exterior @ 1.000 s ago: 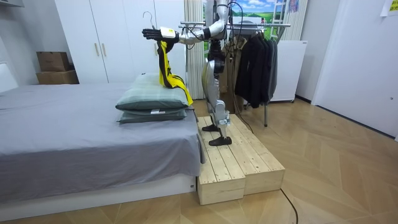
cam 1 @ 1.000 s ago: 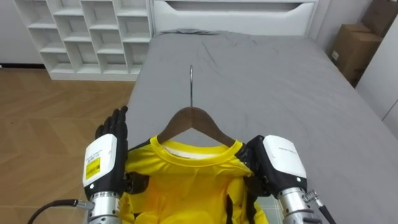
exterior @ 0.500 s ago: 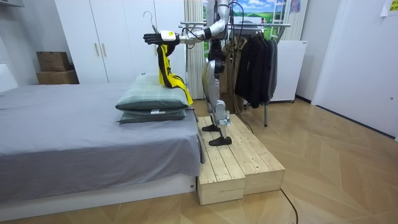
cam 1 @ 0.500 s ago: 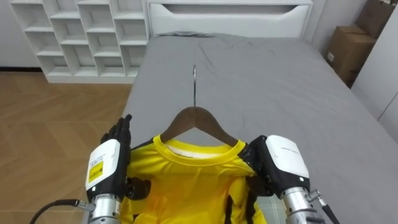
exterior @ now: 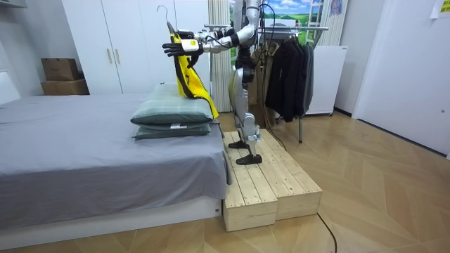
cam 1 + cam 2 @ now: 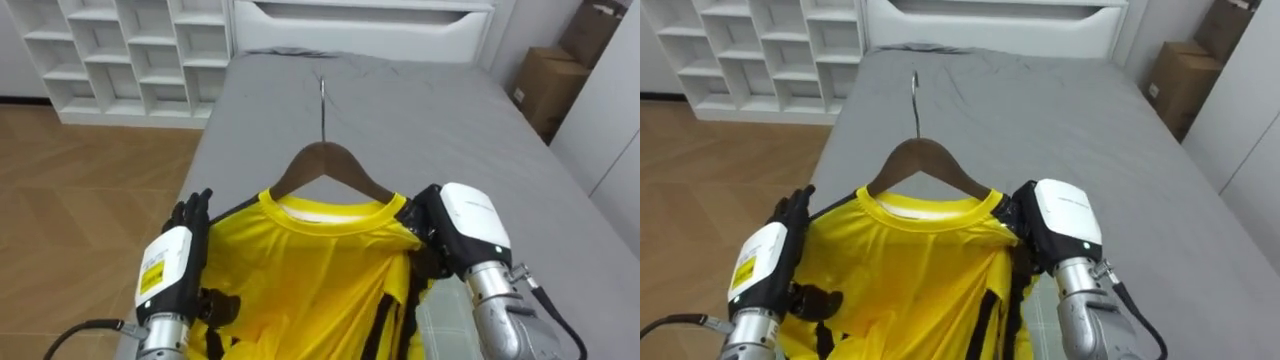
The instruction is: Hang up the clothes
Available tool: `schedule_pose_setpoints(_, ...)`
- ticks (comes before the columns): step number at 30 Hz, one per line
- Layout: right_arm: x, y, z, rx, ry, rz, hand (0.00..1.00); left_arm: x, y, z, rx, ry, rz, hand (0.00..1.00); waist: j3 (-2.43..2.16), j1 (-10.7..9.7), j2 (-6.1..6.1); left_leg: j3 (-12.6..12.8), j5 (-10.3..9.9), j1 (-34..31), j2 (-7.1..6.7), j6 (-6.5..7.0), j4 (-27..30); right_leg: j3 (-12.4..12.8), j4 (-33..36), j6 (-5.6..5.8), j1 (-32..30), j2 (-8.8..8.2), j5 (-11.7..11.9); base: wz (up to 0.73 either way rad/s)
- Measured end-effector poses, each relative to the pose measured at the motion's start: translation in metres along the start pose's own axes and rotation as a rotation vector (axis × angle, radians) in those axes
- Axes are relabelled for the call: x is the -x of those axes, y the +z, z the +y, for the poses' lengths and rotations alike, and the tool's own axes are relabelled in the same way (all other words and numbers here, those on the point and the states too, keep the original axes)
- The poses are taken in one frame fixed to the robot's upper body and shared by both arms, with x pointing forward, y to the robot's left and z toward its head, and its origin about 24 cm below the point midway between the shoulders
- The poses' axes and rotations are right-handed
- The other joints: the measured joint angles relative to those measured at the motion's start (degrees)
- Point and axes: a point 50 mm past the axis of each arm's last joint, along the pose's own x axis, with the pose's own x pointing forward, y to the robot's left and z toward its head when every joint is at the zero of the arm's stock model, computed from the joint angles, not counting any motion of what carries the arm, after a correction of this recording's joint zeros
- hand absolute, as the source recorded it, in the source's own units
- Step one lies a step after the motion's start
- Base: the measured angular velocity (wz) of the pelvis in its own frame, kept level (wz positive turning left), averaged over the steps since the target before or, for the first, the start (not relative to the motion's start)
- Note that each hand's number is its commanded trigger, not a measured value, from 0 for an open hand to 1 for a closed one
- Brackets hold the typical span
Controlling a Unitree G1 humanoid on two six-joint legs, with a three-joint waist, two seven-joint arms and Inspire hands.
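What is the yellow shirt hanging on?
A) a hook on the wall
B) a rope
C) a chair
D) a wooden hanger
D: the yellow shirt sits on a wooden hanger, its neck around the hanger's middle. The robot's left hand and right hand are at the shirt's two shoulders, above the grey bed.

The left hand [image 6: 168, 272] has black fingers, a white back plate with a yellow label, a silver wrist and a dark cable. The right hand [image 6: 473, 224] has a rounded white casing, black beneath, and a silver wrist with thin wires.
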Motion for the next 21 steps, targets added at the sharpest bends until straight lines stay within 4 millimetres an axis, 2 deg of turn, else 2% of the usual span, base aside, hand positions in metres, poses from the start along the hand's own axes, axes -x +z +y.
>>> schedule_pose_setpoints(8,-0.001,-0.005,-0.002,-0.017,-0.019,0.014,1.0,0.0,-0.003,0.001,-0.008,-0.014,0.006,0.0,0.04,0.56,0.14,-0.97,0.0,-0.06,-0.09,0.0,-0.18,-1.02,0.02,-0.09,0.1,-0.23,0.26,0.06)
schedule_pose_setpoints(14,-0.003,-0.027,-0.007,-0.036,-0.028,0.11,1.0,0.0,-0.014,0.001,-0.012,-0.037,0.054,0.0,0.02,-0.04,1.46,-1.23,0.0,-0.78,-0.42,0.01,-0.07,-1.48,0.02,0.07,-0.37,-0.67,0.26,0.03)
schedule_pose_setpoints(21,-0.002,-0.049,-0.028,0.009,-0.081,0.161,1.0,-0.001,-0.031,0.014,-0.007,0.017,0.131,0.0,-0.05,-0.26,1.7,-1.03,0.05,-0.97,-0.47,0.09,-0.07,-1.25,0.38,0.08,-0.85,-0.72,0.26,-0.02)
